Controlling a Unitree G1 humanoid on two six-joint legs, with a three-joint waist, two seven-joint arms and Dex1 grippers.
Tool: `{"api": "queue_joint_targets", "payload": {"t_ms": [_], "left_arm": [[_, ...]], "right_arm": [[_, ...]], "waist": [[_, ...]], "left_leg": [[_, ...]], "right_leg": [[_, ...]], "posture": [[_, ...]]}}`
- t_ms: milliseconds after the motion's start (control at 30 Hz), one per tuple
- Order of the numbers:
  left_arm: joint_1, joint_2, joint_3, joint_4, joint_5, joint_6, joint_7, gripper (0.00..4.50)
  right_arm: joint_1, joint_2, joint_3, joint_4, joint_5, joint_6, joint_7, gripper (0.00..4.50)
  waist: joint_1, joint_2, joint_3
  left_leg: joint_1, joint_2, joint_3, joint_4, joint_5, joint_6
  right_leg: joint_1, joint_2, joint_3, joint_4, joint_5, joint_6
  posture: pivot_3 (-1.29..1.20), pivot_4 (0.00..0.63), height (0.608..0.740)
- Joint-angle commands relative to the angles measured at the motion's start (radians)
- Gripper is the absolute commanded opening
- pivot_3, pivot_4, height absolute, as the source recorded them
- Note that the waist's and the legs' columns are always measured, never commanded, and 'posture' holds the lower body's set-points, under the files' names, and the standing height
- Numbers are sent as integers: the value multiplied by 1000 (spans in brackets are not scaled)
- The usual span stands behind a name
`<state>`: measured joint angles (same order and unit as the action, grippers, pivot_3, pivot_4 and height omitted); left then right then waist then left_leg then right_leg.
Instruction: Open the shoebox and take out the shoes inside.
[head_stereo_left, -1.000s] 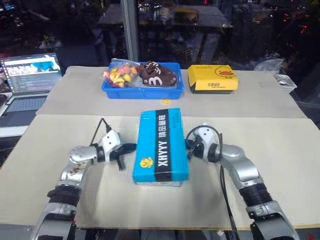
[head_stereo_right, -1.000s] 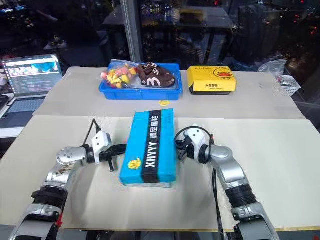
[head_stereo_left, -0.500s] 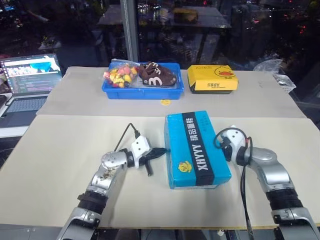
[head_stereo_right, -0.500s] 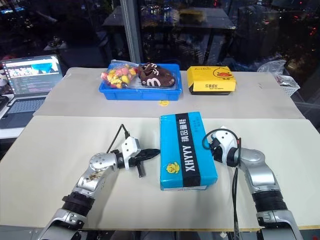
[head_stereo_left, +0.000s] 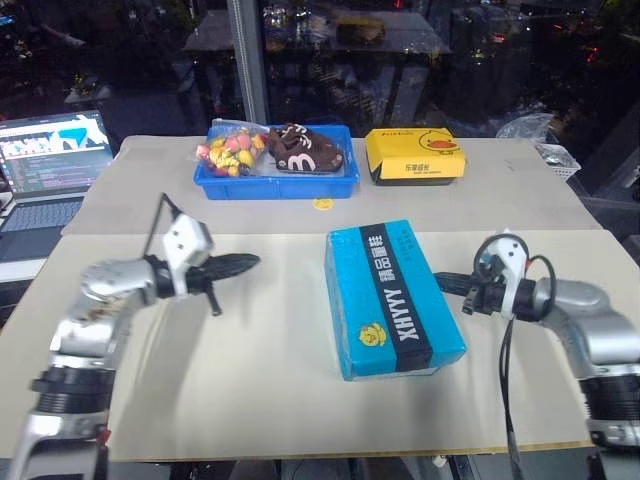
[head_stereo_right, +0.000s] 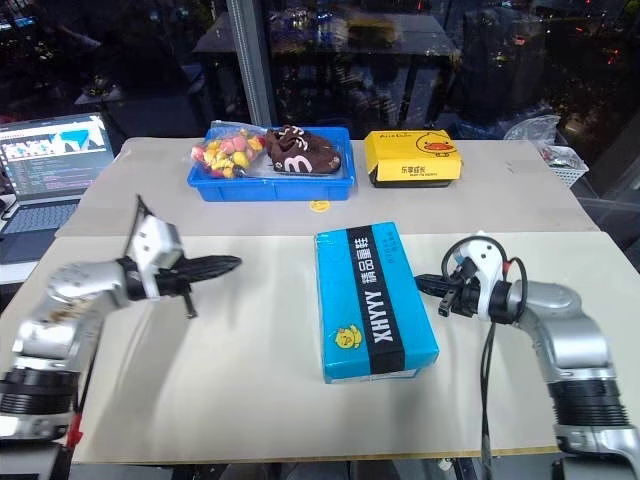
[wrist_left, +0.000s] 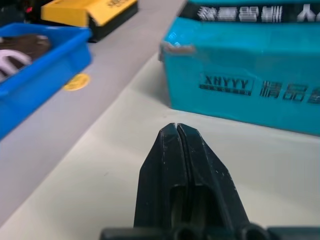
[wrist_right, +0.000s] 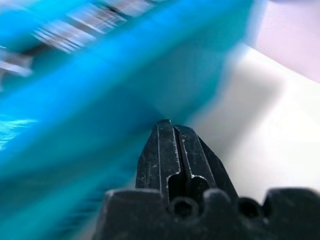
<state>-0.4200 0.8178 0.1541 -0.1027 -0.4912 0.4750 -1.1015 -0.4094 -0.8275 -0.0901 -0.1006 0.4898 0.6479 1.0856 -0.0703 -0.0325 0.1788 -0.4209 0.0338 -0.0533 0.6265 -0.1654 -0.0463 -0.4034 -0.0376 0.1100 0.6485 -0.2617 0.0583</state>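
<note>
From the head views, the bright blue rectangular cardboard shoebox (head_stereo_left: 392, 300) is lying lid-closed, long axis twelve-to-six. The right gripper (head_stereo_left: 445, 283), pressed together, is sitting just at its three o'clock; the left gripper (head_stereo_left: 250, 261), also pressed together, is hovering well off at nine. In the left wrist view, the box is lying ahead, apart.

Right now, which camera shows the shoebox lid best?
The left eye view: the whole closed lid of the shoebox, stripe and lettering included. The right eye view matches it. The left wrist view gives one side wall; the right wrist view a blurred blue side.
</note>
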Motion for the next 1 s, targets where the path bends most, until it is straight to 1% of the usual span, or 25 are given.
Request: {"api": "queue_joint_targets", "payload": {"t_ms": [33,67,100,167,200,233,333,400,433,533,600,767,900,1000], "left_arm": [[-8,55,37,-93,-111,128,-36,540],[-8,72,41,-107,-128,152,-44,608],[-7,90,46,-120,-142,177,-52,1027],[-19,129,59,-137,-160,205,-61,1654],[-37,149,68,-140,-169,217,-62,2067],[-56,164,76,-141,-178,228,-58,2364],[-78,201,79,-151,-188,246,-60,3501],[-75,223,84,-164,-202,260,-70,4350],[-73,233,87,-170,-206,264,-73,4459],[-78,247,97,-177,-221,280,-73,4459],[-81,254,98,-177,-224,281,-72,4459],[-83,273,103,-168,-233,285,-77,4459],[-104,277,130,-140,-253,287,-80,4459],[-107,299,152,-128,-265,300,-90,4459]], "right_arm": [[-21,-7,30,-37,29,38,30,0],[-22,-11,41,-32,17,33,35,0],[-22,-14,51,-26,9,33,41,0],[-23,-20,78,-19,-2,30,59,0],[-29,-12,89,-13,-1,32,64,0],[-37,-2,99,-1,-2,28,65,0],[-56,30,111,87,-36,-11,41,0],[-54,33,128,159,-83,-66,45,0],[-49,41,129,187,-82,-73,59,0],[-40,73,120,225,-57,-70,80,0],[-26,84,128,211,-53,-72,98,0],[-38,115,83,132,37,4,113,0],[-58,108,60,53,125,82,132,0],[-87,113,36,15,194,138,131,0]], "waist": [[1,0,0],[1,0,0],[1,0,0],[-1,0,0],[-1,0,0],[-1,0,0],[-2,-1,1],[-1,-1,1],[0,-1,1],[2,-1,1],[2,0,1],[0,0,1],[-1,0,1],[-1,0,2]], "left_leg": [[0,0,0,0,0,0],[0,0,0,0,0,0],[0,0,0,0,0,0],[-1,0,0,0,0,0],[-1,0,1,-1,0,0],[-1,0,1,-1,0,0],[-1,0,1,0,0,0],[0,0,1,0,0,0],[-1,0,1,0,0,0],[-1,0,1,-1,0,0],[-1,0,1,-1,0,0],[-1,0,1,0,0,0],[-1,1,1,-1,0,0],[-1,1,1,-1,0,0]], "right_leg": [[0,0,0,0,0,0],[0,0,0,0,0,0],[0,0,0,0,0,0],[-2,0,0,0,-1,0],[-2,0,1,0,-1,-1],[-2,0,0,0,-1,-1],[-2,0,0,0,-1,-1],[-2,1,1,0,-1,-1],[-2,1,1,0,-1,-1],[-2,1,0,0,-1,-1],[-2,1,0,0,-1,-1],[-2,1,1,0,-1,-1],[-3,1,1,1,-1,-1],[-3,1,1,1,-1,-1]], "posture": [[0,150,740],[0,150,740],[0,150,740],[0,150,740],[0,150,740],[0,150,740],[0,150,740],[0,150,740],[0,150,740],[0,150,740],[0,150,740],[0,150,740],[0,150,740],[0,150,740]]}}
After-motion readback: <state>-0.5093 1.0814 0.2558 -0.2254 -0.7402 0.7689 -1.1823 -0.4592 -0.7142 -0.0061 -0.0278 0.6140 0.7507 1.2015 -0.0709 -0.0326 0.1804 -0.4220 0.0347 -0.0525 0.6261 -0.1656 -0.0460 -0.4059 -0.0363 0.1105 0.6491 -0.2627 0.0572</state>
